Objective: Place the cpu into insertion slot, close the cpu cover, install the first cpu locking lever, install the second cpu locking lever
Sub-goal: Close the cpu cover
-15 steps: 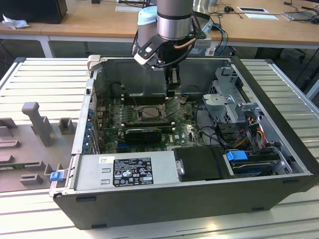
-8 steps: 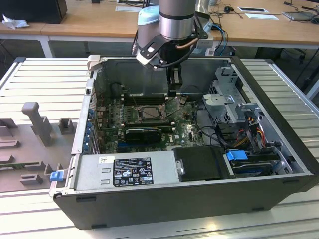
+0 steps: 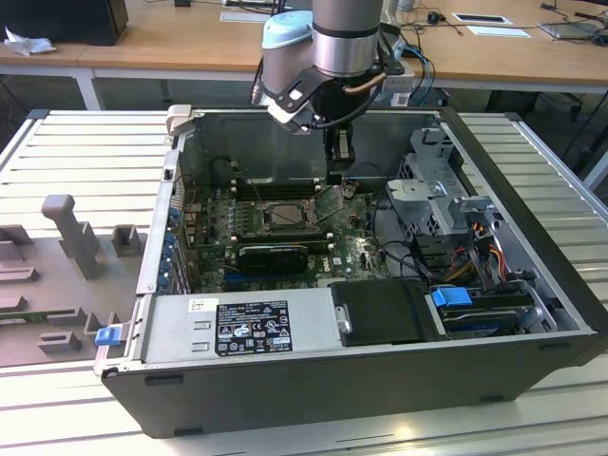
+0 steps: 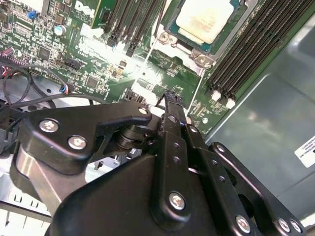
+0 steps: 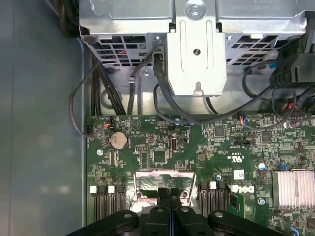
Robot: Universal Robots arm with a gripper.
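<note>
In the exterior view my gripper hangs inside the open computer case, just beyond the right side of the insertion slot on the green motherboard. The fingers are pressed together with nothing visible between them, hovering a little above the board. The cpu, pale beige and square, lies in the socket, and the shiny cpu cover stands open beside it. A thin locking lever slants up from the socket's right side toward the gripper. The first wrist view shows the shut fingertips over a silver frame edge.
Long black memory slots flank the socket. A metal drive cage with cables stands at the case's right, and a silver-grey power supply block sits at the front. A finned heatsink is on the board. Grey fixtures stand outside the case.
</note>
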